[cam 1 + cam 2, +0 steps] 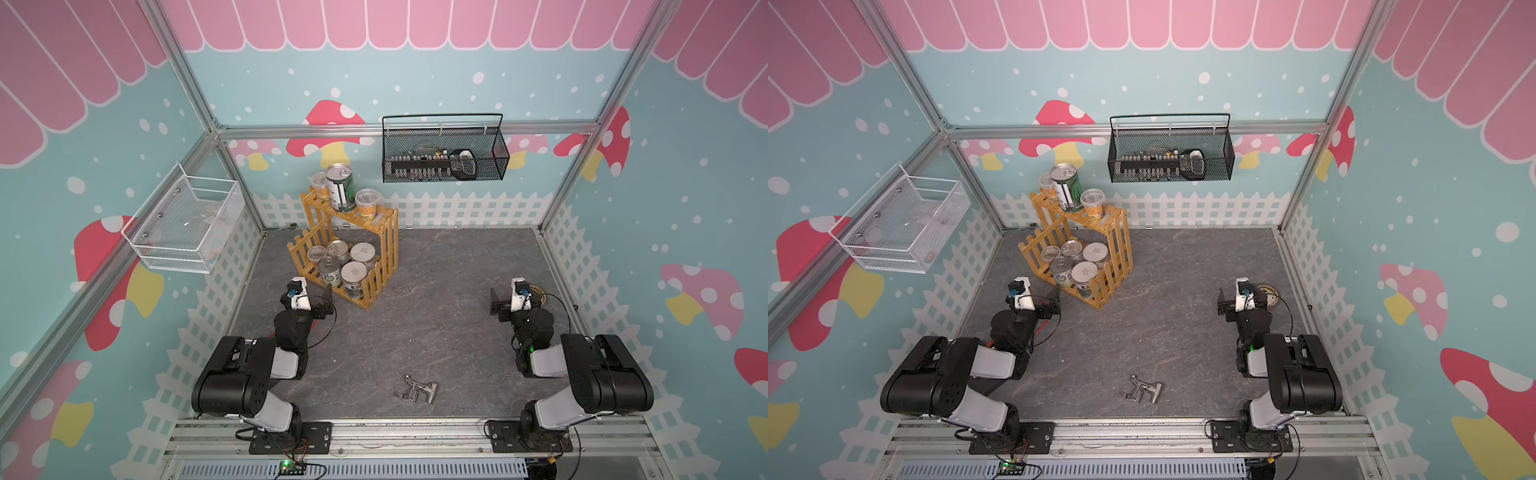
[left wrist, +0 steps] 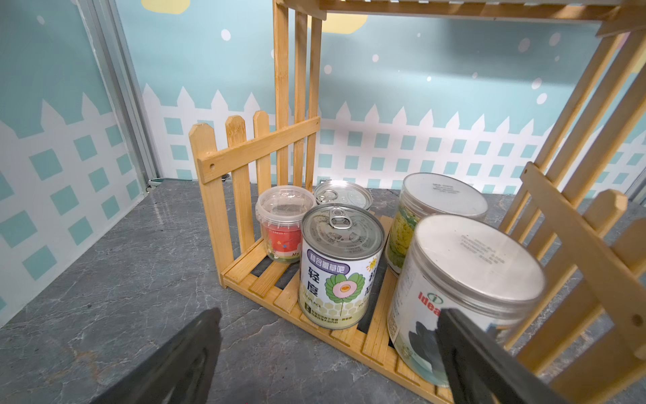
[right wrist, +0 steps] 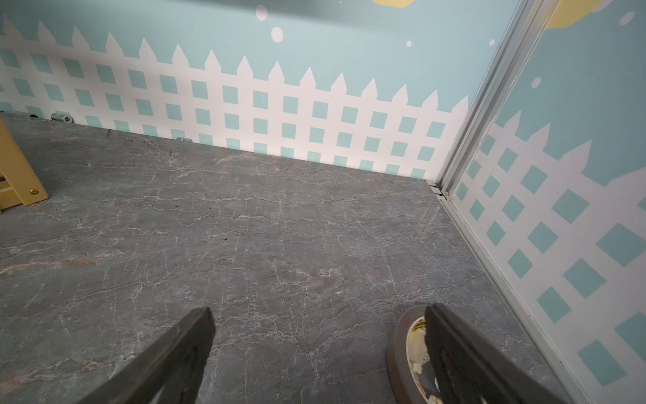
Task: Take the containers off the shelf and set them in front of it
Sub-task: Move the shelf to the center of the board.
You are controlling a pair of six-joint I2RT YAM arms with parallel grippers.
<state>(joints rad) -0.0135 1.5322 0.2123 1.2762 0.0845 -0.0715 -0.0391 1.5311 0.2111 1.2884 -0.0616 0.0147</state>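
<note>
The wooden shelf (image 1: pixel 388 245) stands at the back left of the grey table. Its top tier holds a tall tin can (image 1: pixel 340 187) between two clear cups (image 1: pixel 320 185) (image 1: pixel 366 203). On the low tier stand a clear cup (image 2: pixel 285 224), two pull-tab cans (image 2: pixel 337 266) (image 2: pixel 344 194) and two white-lidded jars (image 2: pixel 465 276) (image 2: pixel 437 196). My left gripper (image 2: pixel 328 316) is open just in front of the low tier, one finger beside the near jar, and it holds nothing. Far right, my right gripper (image 3: pixel 318 311) is open over bare table.
A flat tape roll (image 3: pixel 402 349) lies beside a finger of the right gripper. A small metal part (image 1: pixel 417 390) lies near the table's front edge. A black mesh basket (image 1: pixel 444 166) hangs on the back wall and a white wire basket (image 1: pixel 187 224) on the left wall.
</note>
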